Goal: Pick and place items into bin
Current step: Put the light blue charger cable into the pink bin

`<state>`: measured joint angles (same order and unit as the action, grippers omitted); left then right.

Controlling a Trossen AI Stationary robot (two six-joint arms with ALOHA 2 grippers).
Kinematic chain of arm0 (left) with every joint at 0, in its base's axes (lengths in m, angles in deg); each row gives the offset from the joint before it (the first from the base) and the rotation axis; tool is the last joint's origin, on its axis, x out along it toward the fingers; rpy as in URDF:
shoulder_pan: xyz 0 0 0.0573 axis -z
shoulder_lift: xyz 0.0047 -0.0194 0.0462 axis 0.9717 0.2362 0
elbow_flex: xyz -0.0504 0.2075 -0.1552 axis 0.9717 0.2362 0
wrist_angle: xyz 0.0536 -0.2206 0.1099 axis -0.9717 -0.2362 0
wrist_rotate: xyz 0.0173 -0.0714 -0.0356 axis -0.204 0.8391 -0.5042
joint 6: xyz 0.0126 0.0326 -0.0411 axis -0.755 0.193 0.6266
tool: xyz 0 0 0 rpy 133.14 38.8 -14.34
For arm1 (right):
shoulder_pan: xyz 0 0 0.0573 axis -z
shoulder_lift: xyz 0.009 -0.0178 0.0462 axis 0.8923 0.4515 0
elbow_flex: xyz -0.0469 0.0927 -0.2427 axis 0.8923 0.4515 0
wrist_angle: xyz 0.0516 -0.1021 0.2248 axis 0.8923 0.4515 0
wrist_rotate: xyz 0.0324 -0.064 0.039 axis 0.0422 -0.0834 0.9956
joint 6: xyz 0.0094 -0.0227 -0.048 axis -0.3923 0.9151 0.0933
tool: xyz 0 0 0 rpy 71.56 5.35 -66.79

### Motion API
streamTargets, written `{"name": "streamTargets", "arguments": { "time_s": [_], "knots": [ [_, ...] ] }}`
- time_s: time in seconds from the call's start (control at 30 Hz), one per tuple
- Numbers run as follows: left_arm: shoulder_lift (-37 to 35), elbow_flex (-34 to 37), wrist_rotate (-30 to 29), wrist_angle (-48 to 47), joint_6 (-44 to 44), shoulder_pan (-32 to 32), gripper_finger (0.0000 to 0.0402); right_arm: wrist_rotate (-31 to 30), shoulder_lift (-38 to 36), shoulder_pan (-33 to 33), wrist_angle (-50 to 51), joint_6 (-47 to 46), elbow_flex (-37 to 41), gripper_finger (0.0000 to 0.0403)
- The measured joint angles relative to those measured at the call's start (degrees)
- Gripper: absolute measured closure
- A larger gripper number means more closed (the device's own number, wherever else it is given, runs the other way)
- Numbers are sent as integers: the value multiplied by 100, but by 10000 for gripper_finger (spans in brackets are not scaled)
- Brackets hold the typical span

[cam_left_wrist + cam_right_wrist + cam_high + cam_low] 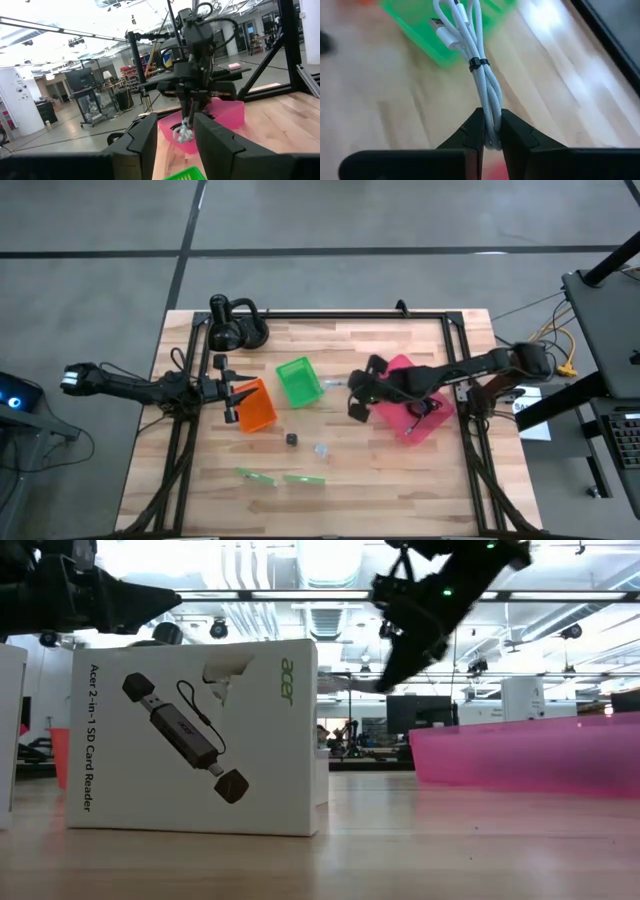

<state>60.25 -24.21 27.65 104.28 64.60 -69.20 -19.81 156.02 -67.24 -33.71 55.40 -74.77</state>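
A bundled white USB cable (479, 75) is clamped by its looped end in the right end effector (490, 131), carried at the high view's centre between the pink bin (432, 426) and the green bin (298, 381), presumably for dropping. The left end effector (176, 142), left of centre by the orange bin (258, 410), is spread and empty. The small item (291, 439) on the worktop (380, 490) cannot be identified.

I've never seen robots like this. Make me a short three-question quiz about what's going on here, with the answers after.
1. True or false: the right gripper holds a bundled white cable.
2. Which bin lies nearest the held cable: A) orange bin, B) green bin, C) pink bin?
3. Fill in: the left gripper hangs over the ____ bin.

Key: 1 true. 2 B; the right wrist view shows the green bin just past the cable's end. 3 orange; its fingers are apart and empty.
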Motion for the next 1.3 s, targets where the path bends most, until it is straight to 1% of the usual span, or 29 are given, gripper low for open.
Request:
{"name": "streamTargets", "arguments": {
  "time_s": [0.1,0.17,0.37,0.57,0.73,0.83,0.93,1.3],
  "knots": [
    [0,0,-1,1,0,0,288,-463,-155,-73,851,-613,0,365],
    [0,0,-1,1,-2,0,288,-658,-244,-133,1368,-1083,0,365],
    [0,0,-1,1,-1,-1,288,-961,-493,-469,2656,-2523,1,365],
    [0,0,-3,1,0,0,288,-919,-673,-850,3830,-3738,1,365],
    [0,0,-2,1,0,-1,288,-491,-709,-1120,4695,-4596,1,365],
    [0,0,-3,1,0,0,288,-205,-699,-1257,4942,-4857,6,365],
    [0,0,-1,2,-2,0,288,-35,-699,-1335,4946,-4953,10,365],
    [0,0,-2,3,0,-1,288,-4,-695,-1384,4944,-4900,10,365]
  ]
}}
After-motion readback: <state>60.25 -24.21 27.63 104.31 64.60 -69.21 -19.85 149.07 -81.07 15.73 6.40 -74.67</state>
